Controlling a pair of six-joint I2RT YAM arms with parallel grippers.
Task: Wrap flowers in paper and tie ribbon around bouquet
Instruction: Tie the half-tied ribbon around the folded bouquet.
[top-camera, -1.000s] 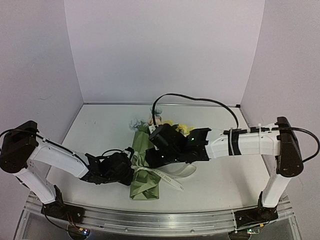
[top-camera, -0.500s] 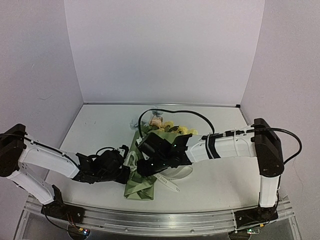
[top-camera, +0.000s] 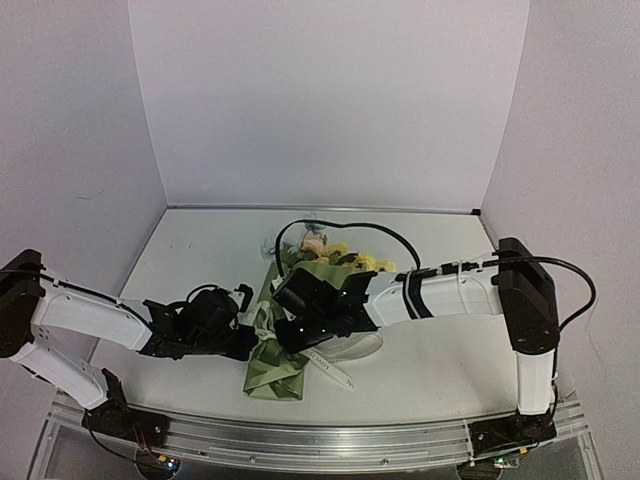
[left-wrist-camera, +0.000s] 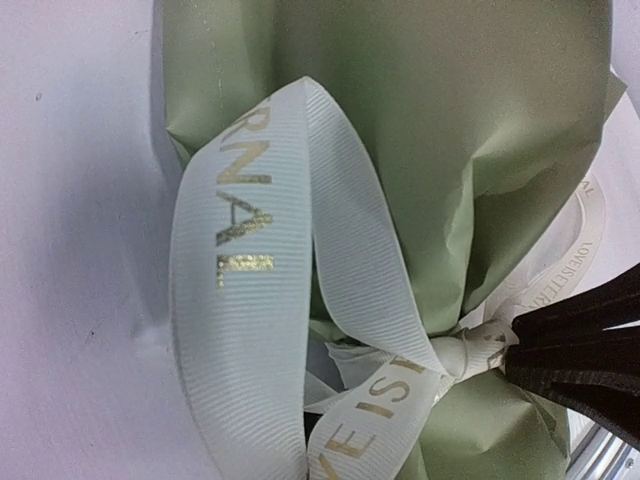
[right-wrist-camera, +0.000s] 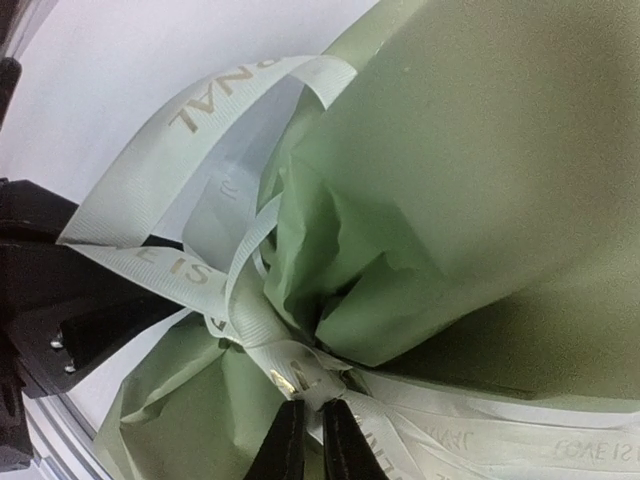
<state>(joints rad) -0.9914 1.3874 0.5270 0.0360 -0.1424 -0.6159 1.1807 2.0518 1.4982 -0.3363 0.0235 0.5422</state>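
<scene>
The bouquet lies on the table, with the flowers (top-camera: 325, 248) at its far end and the olive-green paper (top-camera: 275, 372) pinched at the waist. The cream ribbon (left-wrist-camera: 240, 300) is tied there in a knot (left-wrist-camera: 465, 355) and forms a loop with lettering. My left gripper (top-camera: 245, 338) is just left of the waist. It is shut on the ribbon, whose strands run into it at the bottom of the left wrist view, where its fingers are hidden. My right gripper (right-wrist-camera: 310, 405) is shut on the ribbon (right-wrist-camera: 150, 160) right at the knot (right-wrist-camera: 300, 375).
A loose ribbon tail (top-camera: 335, 370) trails to the right of the bouquet near the front. A black cable (top-camera: 350, 228) arcs over the flowers from the right arm. An aluminium rail (top-camera: 320, 440) runs along the near table edge. Walls close in the back and sides.
My right arm has moved a little left at the bouquet's waist, and its jaws are shut on the ribbon at the knot. The left gripper has drawn leftward, and the bouquet has shifted slightly left.
</scene>
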